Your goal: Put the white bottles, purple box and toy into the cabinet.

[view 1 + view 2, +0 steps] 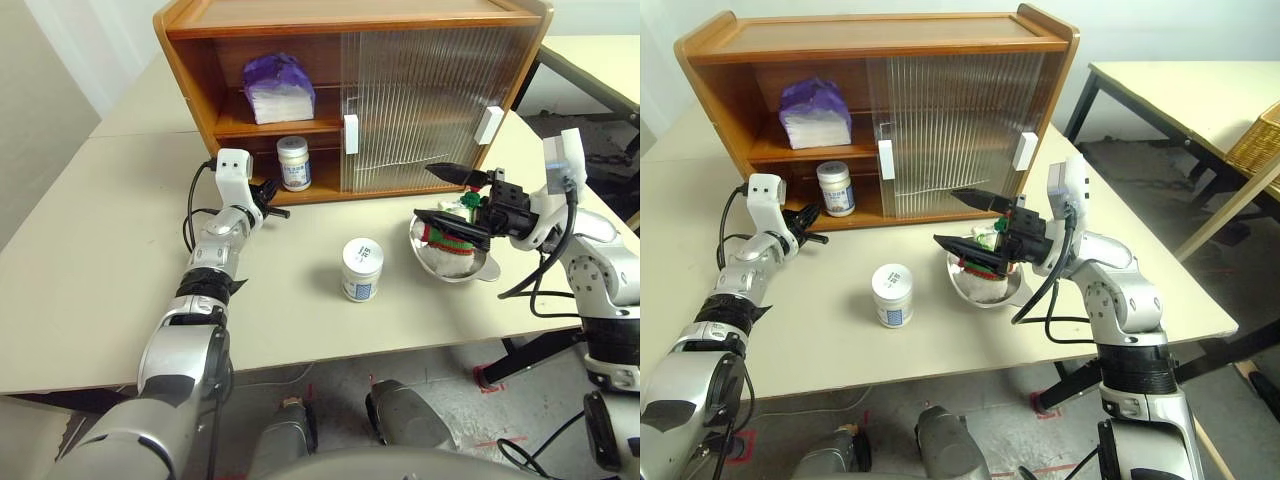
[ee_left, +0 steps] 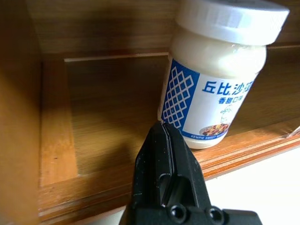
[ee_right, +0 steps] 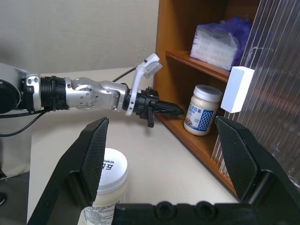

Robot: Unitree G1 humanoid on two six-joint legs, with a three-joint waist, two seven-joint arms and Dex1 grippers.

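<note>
While the left hand (image 3: pixel 174 110) is closed and empty, the right hand (image 1: pixel 965 218) gapes wide

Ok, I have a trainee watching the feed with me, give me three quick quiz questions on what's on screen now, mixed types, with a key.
1. True or false: the soft purple-and-white wrapped pack lies on the upper shelf of the orange-brown wooden cabinet.
2. Where is the second squat white plastic jar? A) on the table, outside the cabinet B) on the upper shelf C) in the shallow steel bowl
3. Fill in: the right tool is ___, above the fluffy white plush toy with the striped scarf.

Key: 1 true. 2 A; the first jar stands on the lower shelf, in front of the shut left tool. 3 open.
</note>
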